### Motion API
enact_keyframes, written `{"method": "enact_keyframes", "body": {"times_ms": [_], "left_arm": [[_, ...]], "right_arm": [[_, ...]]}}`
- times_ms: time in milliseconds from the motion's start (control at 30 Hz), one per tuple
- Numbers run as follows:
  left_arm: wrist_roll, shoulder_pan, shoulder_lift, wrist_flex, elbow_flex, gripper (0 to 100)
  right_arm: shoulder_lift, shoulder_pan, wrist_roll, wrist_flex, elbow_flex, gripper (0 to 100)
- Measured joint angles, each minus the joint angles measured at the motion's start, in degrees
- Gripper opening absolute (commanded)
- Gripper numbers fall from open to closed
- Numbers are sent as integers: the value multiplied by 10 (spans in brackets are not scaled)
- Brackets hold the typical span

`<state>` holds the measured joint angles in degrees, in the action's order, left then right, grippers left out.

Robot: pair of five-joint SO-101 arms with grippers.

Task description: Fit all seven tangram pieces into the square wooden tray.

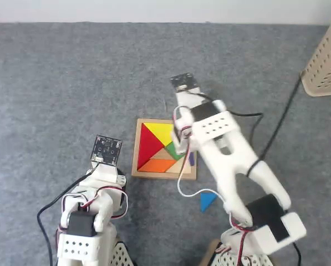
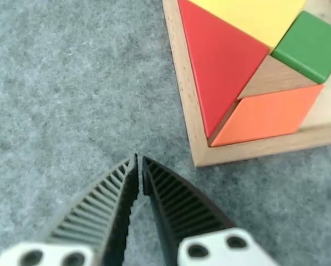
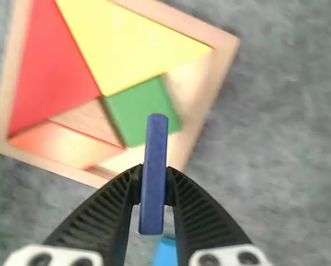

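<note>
Wooden tray [image 1: 136, 149] mid-bench [image 1: 54, 83] in the high view, coloured pieces [image 1: 152, 145] inside, light blue triangle [image 1: 207, 200] on the bench nearby, left wrist view, left gripper [image 2: 139, 160] fingers nearly together, empty, just beside a tray corner, right wrist view, right gripper [image 3: 153, 173] fingers clamping an upright dark blue piece [image 3: 155, 138] over the tray's edge

The wooden tray [image 1: 136, 151] is parked mid-desk [image 1: 54, 83] with a red piece [image 1: 148, 145], yellow piece [image 1: 161, 132], orange piece [image 1: 157, 165] and green piece [image 1: 173, 152] seated inside. Its right edge is overhung by the right arm [image 1: 226, 149], with a dark blue piece [image 1: 191, 158] glimpsed there, and a light blue triangle [image 1: 207, 200] is seen lying nearby, outside the tray
</note>
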<state>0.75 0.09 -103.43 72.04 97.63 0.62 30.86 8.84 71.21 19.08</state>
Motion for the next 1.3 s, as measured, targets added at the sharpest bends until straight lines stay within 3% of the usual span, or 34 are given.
{"method": "enact_keyframes", "body": {"times_ms": [167, 333, 500, 667, 1033, 1167, 1267, 1300], "left_arm": [[0, 0, 0, 0, 0, 12], [0, 0, 0, 0, 0, 12], [0, 0, 0, 0, 0, 12], [0, 0, 0, 0, 0, 12], [0, 0, 0, 0, 0, 12], [0, 0, 0, 0, 0, 12], [0, 0, 0, 0, 0, 12], [0, 0, 0, 0, 0, 12]], "right_arm": [[-36, 18, 107, -54, 0, 24], [-37, 20, 236, -84, 0, 164], [-71, 58, 328, -88, 0, 162], [-84, 67, 332, -87, -14, 159], [-84, -3, 320, -14, -51, 158], [-84, -14, 265, -13, -51, 96], [-84, -14, 164, -12, -61, 0], [-80, -14, 113, -12, -61, 12]]}}
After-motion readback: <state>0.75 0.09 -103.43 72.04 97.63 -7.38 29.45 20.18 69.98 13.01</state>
